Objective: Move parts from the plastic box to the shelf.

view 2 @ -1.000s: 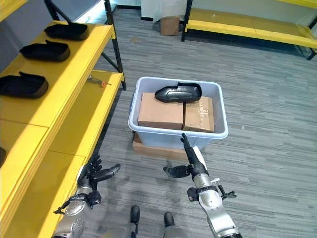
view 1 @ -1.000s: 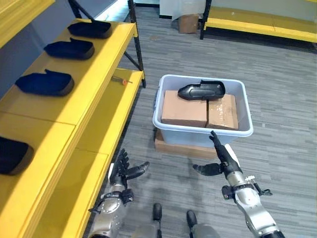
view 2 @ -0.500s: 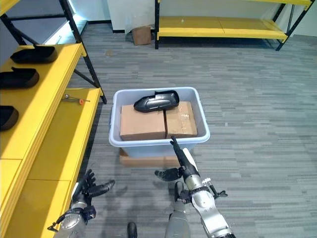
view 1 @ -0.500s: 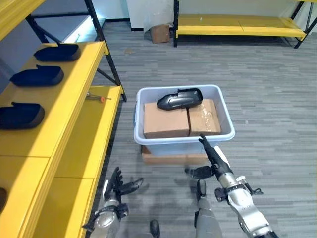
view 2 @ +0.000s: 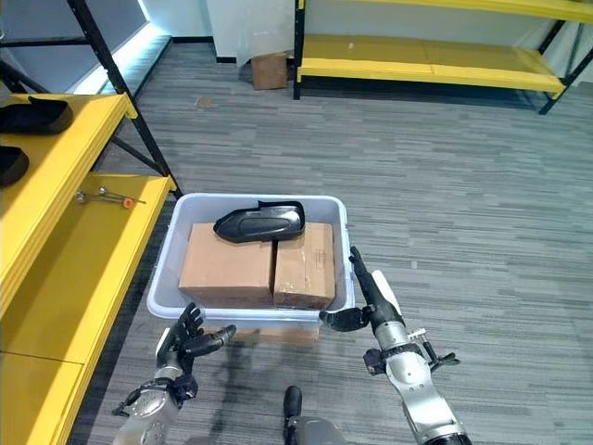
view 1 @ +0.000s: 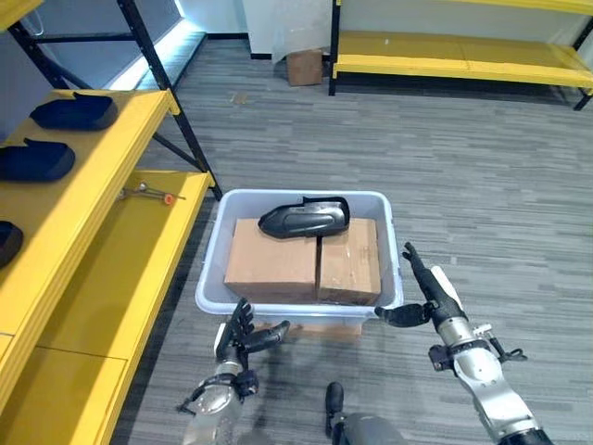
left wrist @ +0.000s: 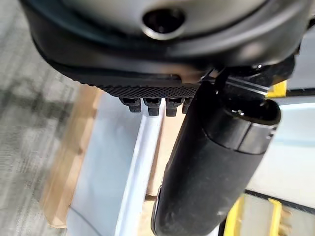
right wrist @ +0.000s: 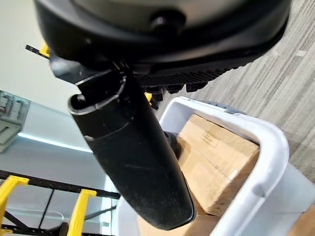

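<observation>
Left eye view: the plastic box (view 1: 298,298) is seen on the floor in the middle of the scene, propped on a flat cardboard slab (view 1: 320,329), and one dark moulded part (view 1: 304,216) lies across the far ends of two cardboard cartons (view 1: 303,260) packed inside it. That part is not yet lifted. On the left, the yellow shelf (view 1: 88,199) already carries dark parts (view 1: 74,110) along its upper level, three being partly visible, so some of the job is judged to be done, with at least this last visible part left to be carried across. A small tool (view 1: 148,193) with a red tip rests on the lower level of the shelf.

The left hand (view 1: 243,334) is held low at the near left corner of the box, fingers spread and relaxed, nothing gripped. The right hand (view 1: 428,295) is held just beside the near right corner, fingers straight and pointing away, thumb turned in towards the box wall, nothing held either. Whether the thumb touches the wall cannot be told. A reach over the near rim towards the part is judged to be what remains first, then the transfer to the shelf. More yellow shelving (view 1: 459,54) and a small carton (view 1: 305,66) are seen far back.
</observation>
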Tool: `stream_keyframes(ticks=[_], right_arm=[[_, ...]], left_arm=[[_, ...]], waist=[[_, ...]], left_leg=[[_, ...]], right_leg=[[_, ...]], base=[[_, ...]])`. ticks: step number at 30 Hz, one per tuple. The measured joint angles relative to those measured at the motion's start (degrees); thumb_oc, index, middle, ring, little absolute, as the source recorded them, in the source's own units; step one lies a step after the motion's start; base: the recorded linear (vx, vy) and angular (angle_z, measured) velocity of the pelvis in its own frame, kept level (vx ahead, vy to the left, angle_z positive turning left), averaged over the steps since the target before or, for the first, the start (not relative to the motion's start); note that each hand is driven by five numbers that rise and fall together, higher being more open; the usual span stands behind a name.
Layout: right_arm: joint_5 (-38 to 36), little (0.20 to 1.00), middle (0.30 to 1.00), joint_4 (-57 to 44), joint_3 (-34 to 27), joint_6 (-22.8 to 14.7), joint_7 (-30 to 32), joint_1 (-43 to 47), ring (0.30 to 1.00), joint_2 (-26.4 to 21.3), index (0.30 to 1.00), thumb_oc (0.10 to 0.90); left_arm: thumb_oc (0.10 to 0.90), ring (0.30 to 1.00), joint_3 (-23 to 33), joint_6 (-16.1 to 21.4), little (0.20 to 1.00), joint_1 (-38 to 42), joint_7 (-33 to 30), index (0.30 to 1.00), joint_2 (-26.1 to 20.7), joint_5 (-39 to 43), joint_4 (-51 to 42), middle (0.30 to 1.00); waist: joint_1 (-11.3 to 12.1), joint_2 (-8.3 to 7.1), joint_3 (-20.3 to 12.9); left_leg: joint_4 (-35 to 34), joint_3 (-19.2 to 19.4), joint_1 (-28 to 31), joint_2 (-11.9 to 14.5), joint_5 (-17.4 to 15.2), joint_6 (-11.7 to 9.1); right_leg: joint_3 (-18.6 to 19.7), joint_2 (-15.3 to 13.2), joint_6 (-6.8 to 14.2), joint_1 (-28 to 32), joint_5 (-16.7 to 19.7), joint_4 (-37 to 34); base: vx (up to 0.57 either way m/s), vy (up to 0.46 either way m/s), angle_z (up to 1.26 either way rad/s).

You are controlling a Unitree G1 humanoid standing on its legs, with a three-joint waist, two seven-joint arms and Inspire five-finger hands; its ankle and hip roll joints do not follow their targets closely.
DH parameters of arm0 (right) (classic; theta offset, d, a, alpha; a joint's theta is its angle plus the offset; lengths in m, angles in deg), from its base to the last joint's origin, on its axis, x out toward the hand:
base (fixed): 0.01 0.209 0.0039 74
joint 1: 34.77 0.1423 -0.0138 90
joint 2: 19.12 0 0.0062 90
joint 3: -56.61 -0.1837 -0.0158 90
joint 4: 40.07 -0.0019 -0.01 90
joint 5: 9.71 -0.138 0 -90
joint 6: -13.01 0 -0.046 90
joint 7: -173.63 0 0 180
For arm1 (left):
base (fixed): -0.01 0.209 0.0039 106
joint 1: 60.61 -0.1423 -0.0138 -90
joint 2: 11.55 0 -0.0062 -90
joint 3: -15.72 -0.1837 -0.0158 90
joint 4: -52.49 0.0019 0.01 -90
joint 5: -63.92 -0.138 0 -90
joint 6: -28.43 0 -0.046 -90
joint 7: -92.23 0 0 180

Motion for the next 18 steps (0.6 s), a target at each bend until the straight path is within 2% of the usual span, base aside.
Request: stream_keyframes(ticks=[1,2,3,4,6,8,11,13,14,16,18], right_arm=[[0.0,1.0,1.0,0.0,-0.1,0.1,0.1,-0.1,1.0,0.1,1.0,0.9],[0.0,1.0,1.0,0.0,-0.1,0.1,0.1,0.2,1.0,0.2,1.0,0.9],[0.0,1.0,1.0,-0.4,-0.3,-0.1,0.2,1.1,1.0,0.6,1.0,0.9],[0.0,1.0,1.0,-0.8,-0.4,-0.3,0.6,1.7,1.0,0.7,1.0,0.9],[0.0,1.0,1.0,-1.0,-0.8,-0.6,1.7,2.6,1.0,1.4,1.0,0.9],[0.1,1.0,1.0,-2.2,-0.8,-0.6,1.7,2.5,1.0,1.6,1.0,0.9],[0.3,1.0,1.0,-2.7,-1.6,-0.6,2.0,2.7,1.0,1.5,1.0,0.9],[0.5,1.0,1.0,-2.7,-1.7,-0.5,2.9,4.4,1.0,0.9,1.0,0.9],[0.5,1.0,1.0,-2.7,-1.8,-0.5,3.2,5.6,1.0,0.4,1.0,0.9],[0.6,1.0,1.0,-2.2,-1.8,-0.3,4.8,9.4,1.0,-0.8,1.0,0.9],[0.8,1.0,1.0,-2.0,-1.6,0.0,5.0,11.9,1.0,-1.0,1.0,0.9]], left_arm=[[0.9,1.0,0.1,0.0,1.0,0.1,0.0,1.0,-0.2,0.0,0.0,1.0],[0.9,1.0,0.3,0.0,1.0,0.0,-0.1,1.0,-0.4,0.0,-0.1,1.0],[0.9,1.0,0.6,-0.2,1.0,-0.3,-0.3,1.0,-0.9,0.0,0.0,1.0],[0.9,1.0,0.5,-0.3,1.0,-0.6,-0.3,1.0,-1.1,0.0,0.2,1.0],[0.9,1.0,0.5,-0.3,1.0,-0.4,-0.2,1.0,-1.5,0.0,0.5,1.0],[0.9,1.0,0.8,-0.3,1.0,-0.6,-0.3,1.0,-1.5,0.0,0.6,1.0],[0.9,1.0,0.8,-0.3,1.0,-0.7,-0.1,1.0,-1.5,0.0,-0.3,1.0],[0.9,1.0,0.8,0.0,1.0,-0.1,-0.1,1.0,-1.8,0.0,-1.8,1.0],[0.9,1.0,0.8,0.0,1.0,0.5,-0.3,1.0,-1.8,0.0,-2.3,1.0],[0.9,1.0,0.7,0.9,1.0,2.3,-0.4,1.0,-2.5,0.0,-3.8,1.0],[0.9,1.0,0.3,0.9,1.0,4.3,-0.5,1.0,-3.5,0.0,-3.9,1.0]], waist=[[0.0,-0.79,0.6],[1.0,-1.81,1.3],[1.3,-1.87,2.3],[1.3,-1.05,2.9],[1.6,-0.19,4.4],[2.2,0.08,4.8],[0.9,0.98,5.3],[0.8,1.57,6.0],[0.5,2.05,6.4],[1.8,1.92,9.4],[2.5,1.69,11.3]], left_leg=[[-4.9,2.1,-1.1,0.2,-1.7,1.5],[-12.9,3.0,-1.0,0.2,-2.2,2.2],[-26.3,4.5,-0.4,2.8,-1.0,2.4],[-32.7,5.8,0.1,4.9,-0.1,2.2],[-38.5,6.4,1.2,6.8,2.1,2.1],[-39.0,7.3,3.0,6.4,2.8,2.2],[-39.5,9.4,6.8,4.2,2.8,2.3],[-40.4,11.3,9.0,2.9,3.4,3.3],[-40.8,12.6,9.3,2.6,2.6,4.2],[-40.7,14.6,8.2,1.0,2.5,4.2],[-39.6,14.6,6.7,-0.6,2.2,5.5]], right_leg=[[-0.3,0.0,0.2,0.5,0.1,-1.2],[-0.4,0.1,0.6,0.5,0.4,-2.0],[-1.4,1.4,0.7,0.6,1.0,-2.7],[-1.6,2.7,0.7,1.0,1.1,-2.9],[-0.9,4.2,1.5,1.5,0.5,-2.9],[0.8,4.7,1.3,1.5,0.6,-2.9],[2.1,4.6,1.0,1.4,0.9,-2.9],[3.5,4.6,0.7,-0.2,2.0,-2.6],[3.7,4.5,0.8,-1.2,2.2,-2.1],[4.7,2.7,2.2,-3.7,2.6,-0.5],[4.9,1.0,3.5,-4.9,2.7,0.1]], base=[[0.14,0.126,0.37],[0.16,0.169,0.17],[0.18,0.188,0.02],[0.18,0.172,-0.03],[0.13,0.187,-0.23],[0.09,0.217,-0.5],[0.04,0.179,-0.27],[-0.02,0.129,-0.32],[-0.03,0.107,-0.31],[-0.02,0.081,-0.17],[-0.01,0.059,0.05]])
